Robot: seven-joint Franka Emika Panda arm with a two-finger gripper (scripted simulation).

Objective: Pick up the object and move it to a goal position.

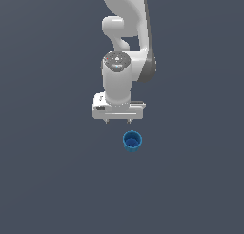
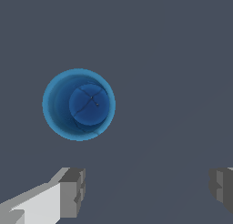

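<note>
The object is a small blue cup [image 1: 132, 141] standing upright on the dark grey floor, its round rim facing up. In the wrist view the blue cup [image 2: 79, 104] is seen from above, down to its inner bottom. My gripper [image 1: 117, 121] hangs above the floor, just behind the cup and slightly toward the exterior view's left, not touching it. Its jaws are spread wide and empty; both grey fingertips [image 2: 73, 192] show in the wrist view, with the gripper [image 2: 148, 191] apart from the cup.
The white arm [image 1: 125, 47] rises behind the gripper. Around the cup lies only the flat dark grey floor [image 1: 57, 180].
</note>
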